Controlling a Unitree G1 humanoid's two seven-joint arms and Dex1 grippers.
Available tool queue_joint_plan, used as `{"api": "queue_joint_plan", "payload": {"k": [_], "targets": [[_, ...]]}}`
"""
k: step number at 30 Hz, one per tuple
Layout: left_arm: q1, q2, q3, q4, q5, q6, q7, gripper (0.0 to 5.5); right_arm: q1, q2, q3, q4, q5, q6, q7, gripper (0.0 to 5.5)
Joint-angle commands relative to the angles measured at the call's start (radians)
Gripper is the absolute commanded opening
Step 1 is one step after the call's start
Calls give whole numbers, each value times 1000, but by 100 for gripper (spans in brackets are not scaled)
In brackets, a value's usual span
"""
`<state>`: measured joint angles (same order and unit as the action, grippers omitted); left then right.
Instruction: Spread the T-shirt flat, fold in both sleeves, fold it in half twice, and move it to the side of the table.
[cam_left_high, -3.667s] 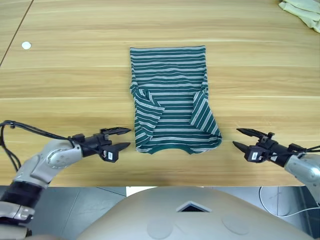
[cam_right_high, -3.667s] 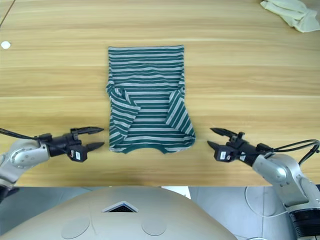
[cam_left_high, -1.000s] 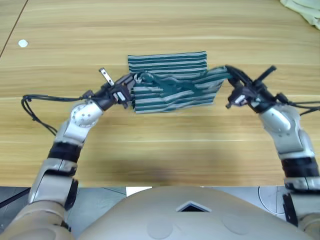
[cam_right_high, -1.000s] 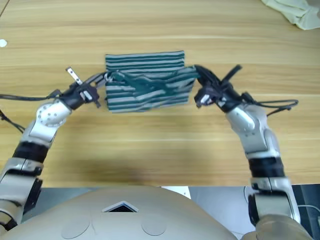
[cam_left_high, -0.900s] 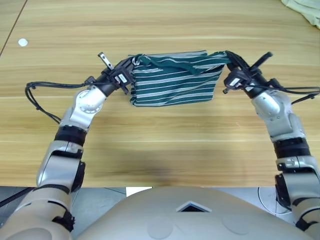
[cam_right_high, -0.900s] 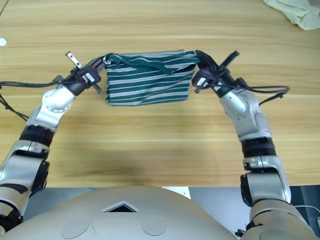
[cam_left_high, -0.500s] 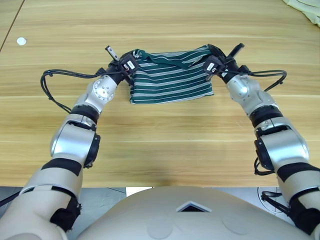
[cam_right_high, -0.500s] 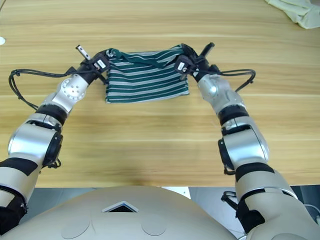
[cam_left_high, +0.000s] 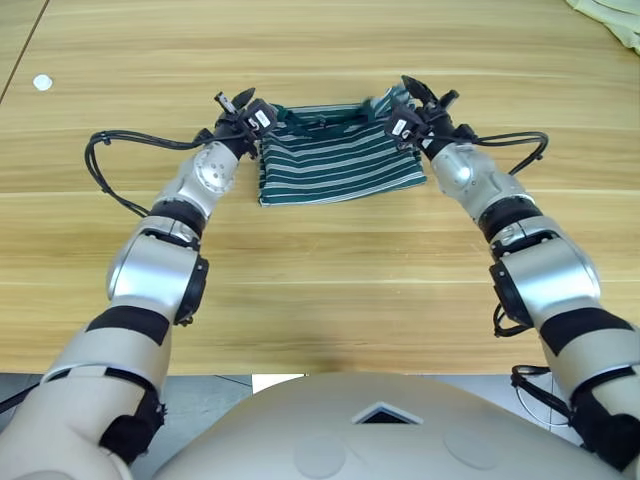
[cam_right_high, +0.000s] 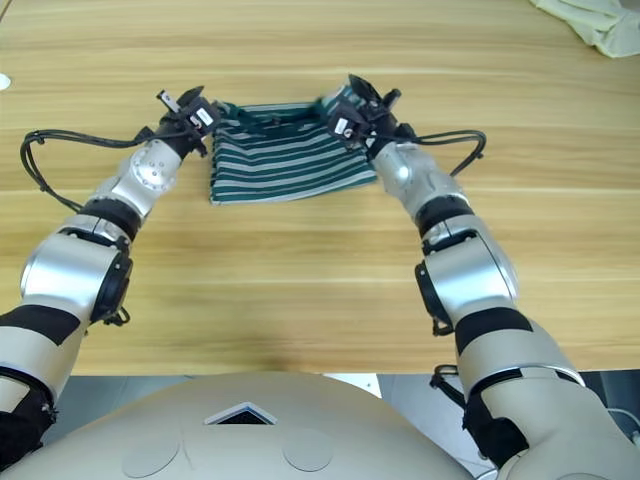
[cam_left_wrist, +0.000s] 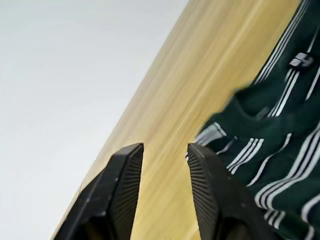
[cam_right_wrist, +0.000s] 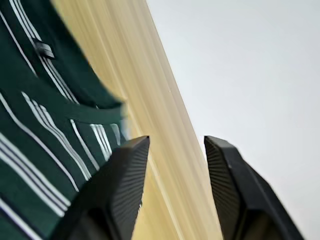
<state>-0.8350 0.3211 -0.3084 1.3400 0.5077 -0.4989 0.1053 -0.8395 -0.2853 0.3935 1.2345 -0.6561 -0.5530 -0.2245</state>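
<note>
The T-shirt (cam_left_high: 335, 170) lies folded on the tabletop (cam_left_high: 320, 290), between my arms. My left gripper (cam_left_high: 233, 101) and right gripper (cam_left_high: 428, 92) sit at its far corners — both spread apart, holding nothing.

Green striped T-shirt (cam_left_high: 340, 165), folded in half — flat, mid-table

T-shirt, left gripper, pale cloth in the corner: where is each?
T-shirt (cam_left_high: 340, 172): left eye view, middle of the striped fabric.
left gripper (cam_left_wrist: 165, 146): left wrist view, gap between its fingertips.
pale cloth (cam_right_high: 585, 22): right eye view, its crumpled middle.
</note>
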Motion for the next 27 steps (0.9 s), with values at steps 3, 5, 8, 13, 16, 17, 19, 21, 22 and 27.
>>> {"api": "queue_joint_plan", "payload": {"k": [3, 5, 8, 13, 16, 17, 19, 21, 22, 27], "targets": [[-38, 4, -5, 19, 25, 38, 56, 162, -31, 31, 41, -14, -18, -13, -43, 300], [-34, 14, 25, 20, 0, 51, 71, 162, -23, 53, 69, -32, -34, -23, -47, 336], [2, 43, 100, 17, -68, 49, 92, 162, 4, 110, 149, -43, -88, -28, -22, 341], [73, 110, 251, -5, -205, -7, 108, 162, 6, 219, 305, 47, -203, 64, 100, 341], [110, 138, 297, -22, -248, -53, 100, 162, 3, 231, 367, 78, -233, 65, 236, 341], [120, 142, 301, -27, -252, -65, 96, 162, 4, 217, 382, 76, -236, 44, 272, 341], [133, 151, 299, -35, -246, -84, 86, 162, 21, 168, 411, 55, -234, -49, 358, 341], [134, 156, 288, -42, -232, -101, 79, 162, 50, 106, 431, 24, -218, -174, 435, 341], [127, 156, 277, -46, -221, -112, 76, 162, 77, 60, 427, -4, -189, -248, 486, 341], [84, 148, 200, -68, -148, -158, 64, 162, 372, -370, 338, -375, 100, -446, 679, 341]]}}
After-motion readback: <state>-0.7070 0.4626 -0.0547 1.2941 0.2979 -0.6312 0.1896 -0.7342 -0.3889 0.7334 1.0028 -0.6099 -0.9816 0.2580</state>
